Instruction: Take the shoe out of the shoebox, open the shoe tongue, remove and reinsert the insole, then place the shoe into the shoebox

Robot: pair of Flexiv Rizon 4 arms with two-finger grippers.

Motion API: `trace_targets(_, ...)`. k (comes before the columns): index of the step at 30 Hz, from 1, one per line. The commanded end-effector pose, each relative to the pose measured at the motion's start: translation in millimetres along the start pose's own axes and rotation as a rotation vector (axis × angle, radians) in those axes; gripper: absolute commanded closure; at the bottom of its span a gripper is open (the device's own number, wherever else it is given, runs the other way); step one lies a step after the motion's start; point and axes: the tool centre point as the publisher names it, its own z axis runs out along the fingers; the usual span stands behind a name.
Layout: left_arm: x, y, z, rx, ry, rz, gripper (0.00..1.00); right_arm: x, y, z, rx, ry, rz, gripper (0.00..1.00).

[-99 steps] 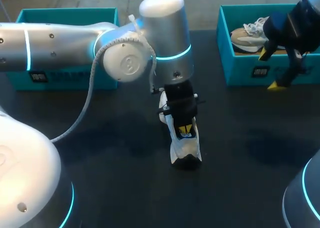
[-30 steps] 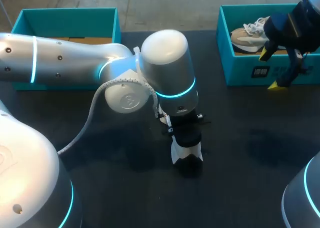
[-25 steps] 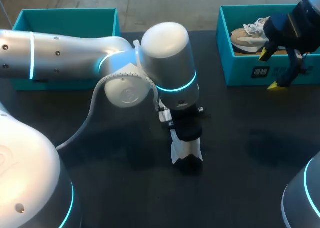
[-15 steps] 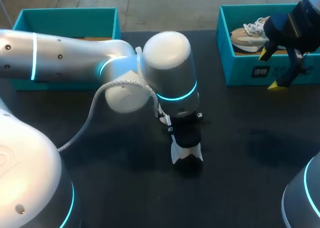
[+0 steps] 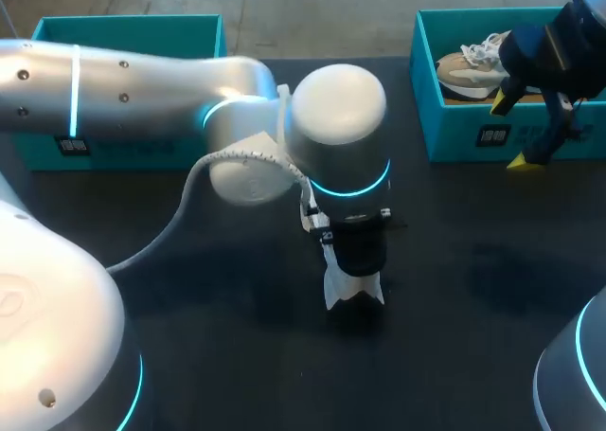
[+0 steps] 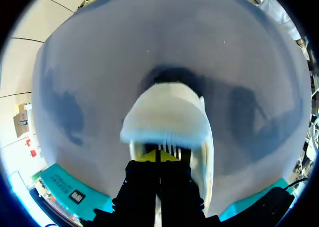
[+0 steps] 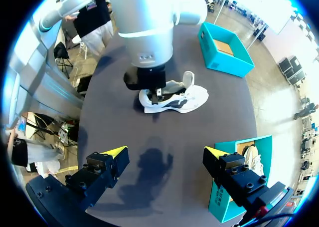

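A white shoe lies on the dark table near its middle, mostly covered in the head view by my left arm, which comes straight down onto it. In the left wrist view the shoe's heel lies just ahead, and my left gripper is shut with its yellow tips down in the shoe's opening; whether anything thin is pinched is hidden. My right gripper hangs open at the far right, over the front wall of the right shoebox. From the right wrist view, its gripper is wide open and empty, far from the white shoe.
A teal shoebox at the back right holds a beige shoe. A second teal shoebox stands at the back left, partly behind my left arm; it shows only a cardboard floor.
My left arm's wrist has swung a little to the right over the shoe, gripper still inside it. The shoe and my right arm have not moved.
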Motion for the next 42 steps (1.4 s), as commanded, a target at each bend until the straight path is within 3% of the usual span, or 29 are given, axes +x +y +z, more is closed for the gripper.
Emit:
trace_targets(1, 1.6, 4, -30, -0.073, 0.005, -0.004, 1.0, -2.0, 1.2, 1, 0.004, 0.003, 0.002, 0.0)
trace_targets(9, 4.1, 25, -30, -0.121, 0.009, -0.037, 1.0, -2.0, 1.2, 1, 0.004, 0.003, 0.002, 0.0)
trace_targets(10, 4.7, 27, -29, -0.119, 0.007, -0.044, 0.83, -2.0, 1.2, 1, 0.004, 0.003, 0.002, 0.0)
trace_targets(11, 5.6, 28, -27, -0.116, 0.013, -0.047, 0.78, -2.0, 1.2, 1, 0.004, 0.003, 0.002, 0.0)
trace_targets(17, 9.8, 34, -18, -0.11, 0.032, -0.072, 0.69, -2.0, 1.2, 1, 0.004, 0.003, 0.002, 0.0)
trace_targets(18, 9.9, 34, -17, -0.104, 0.032, -0.075, 0.58, -2.0, 1.2, 1, 0.004, 0.003, 0.002, 0.0)
trace_targets(19, 10.0, 34, -17, -0.102, 0.032, -0.077, 0.34, -2.0, 1.2, 1, 0.004, 0.003, 0.002, 0.0)
trace_targets(20, 10.1, 33, -17, -0.101, 0.033, -0.078, 0.0, -2.0, 1.2, 1, 0.004, 0.003, 0.002, 0.0)
trace_targets(29, 11.1, 33, -26, -0.071, 0.024, -0.106, 0.0, -2.0, 1.2, 1, 0.004, 0.003, 0.002, 0.0)
trace_targets(42, 17.2, 38, -17, -0.023, 0.09, -0.107, 0.0, -2.0, 1.2, 1, 0.004, 0.003, 0.002, 0.0)
